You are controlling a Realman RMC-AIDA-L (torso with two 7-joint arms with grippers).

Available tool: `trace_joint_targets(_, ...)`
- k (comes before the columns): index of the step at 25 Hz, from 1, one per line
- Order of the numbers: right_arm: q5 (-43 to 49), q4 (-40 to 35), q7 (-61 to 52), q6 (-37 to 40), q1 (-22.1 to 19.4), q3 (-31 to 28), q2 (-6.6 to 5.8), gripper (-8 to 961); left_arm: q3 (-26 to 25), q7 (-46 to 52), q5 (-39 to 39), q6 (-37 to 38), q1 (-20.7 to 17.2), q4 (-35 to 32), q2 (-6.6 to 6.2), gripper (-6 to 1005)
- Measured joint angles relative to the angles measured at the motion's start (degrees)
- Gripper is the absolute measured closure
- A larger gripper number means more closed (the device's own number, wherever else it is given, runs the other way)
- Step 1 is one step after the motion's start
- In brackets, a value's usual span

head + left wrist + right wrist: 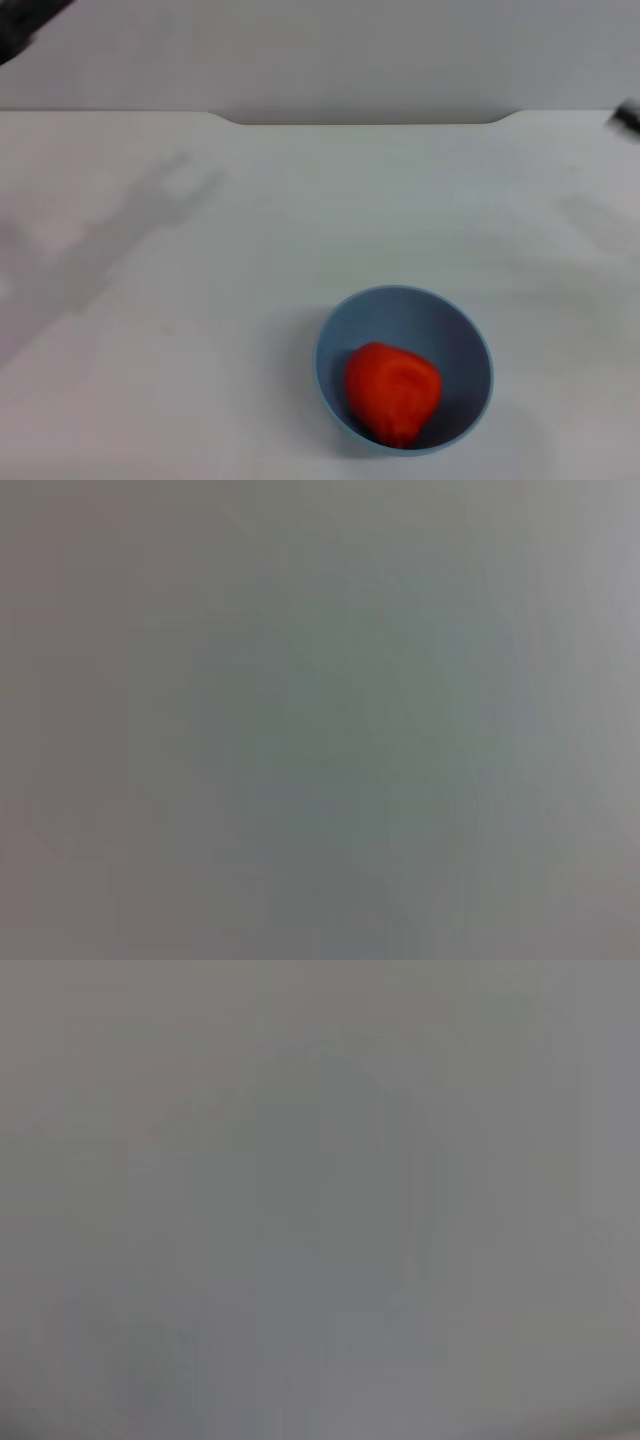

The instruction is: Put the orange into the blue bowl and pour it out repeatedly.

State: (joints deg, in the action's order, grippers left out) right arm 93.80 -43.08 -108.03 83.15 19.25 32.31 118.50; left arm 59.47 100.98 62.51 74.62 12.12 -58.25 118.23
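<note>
left tool [30, 25] and right tool [627, 117], state untellable, far from orange [392, 392] in blue bowl [445, 322]

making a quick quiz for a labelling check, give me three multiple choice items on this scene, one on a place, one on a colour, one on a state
1. Where is the orange?
A. on the table beside the bowl
B. inside the blue bowl
C. in a gripper

2. What colour is the table?
A. white
B. black
C. green

3. How does the bowl stand?
A. tipped on its side
B. upside down
C. upright, opening facing up

Answers:
1. B, the head view shows the fruit lying within the bowl's rim.
2. A, the bare surface around the bowl is white.
3. C, its round rim and inner wall face the camera above.

Neither gripper's fingers show: only dark bits at the head view's upper corners, and the wrist views show nothing distinct.
</note>
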Motion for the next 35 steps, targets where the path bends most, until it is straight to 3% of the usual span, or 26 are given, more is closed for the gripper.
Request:
trace_joint_targets(5, -18.5, 18.1, 18.2, 0.0, -1.0, -11.8, 0.02, 479, 0.8, -29.4, -12.9, 1.0, -7.3, 6.0, 0.49, 199)
trace_joint_targets(8, -26.4, 25.1, 30.8, 0.3, -2.2, -14.8, 0.22, 479, 2.9, -48.1, -20.4, 2.2, -9.7, 12.4, 0.51, 199)
trace_joint_targets(9, -29.9, 28.8, 40.0, 0.5, -2.7, -15.1, 0.3, 479, 3.5, -54.7, -22.8, 3.1, -10.1, 15.0, 0.51, 199)
trace_joint_targets(10, -29.9, 28.8, 40.0, 0.5, -2.7, -15.1, 0.3, 479, 3.9, -59.8, -24.5, 3.9, -10.4, 17.4, 0.52, 199)
trace_joint_targets(11, -32.7, 32.8, 50.2, 0.6, -3.0, -15.2, 0.4, 479, 4.3, -65.1, -25.9, 5.0, -10.4, 20.2, 0.52, 199)
trace_joint_targets(12, -32.7, 32.8, 50.2, 0.6, -3.0, -15.2, 0.4, 479, 4.4, -70.8, -26.9, 6.3, -10.2, 23.3, 0.55, 200)
trace_joint_targets(15, -36.0, 39.1, 64.0, 0.6, -2.9, -15.2, 0.5, 479, 4.4, -82.1, -27.9, 8.7, -9.4, 29.7, 0.72, 200)
trace_joint_targets(21, -44.4, 50.4, 84.0, 0.3, -1.4, -16.5, 0.73, 479, 5.2, -85.5, -27.8, 13.9, -9.0, 34.7, 0.78, 200)
trace_joint_targets(35, -44.4, 51.4, 84.2, -6.1, 2.0, -16.6, 0.76, 479, 11.8, -85.6, -27.8, 12.6, -9.3, 36.6, 0.79, 200)
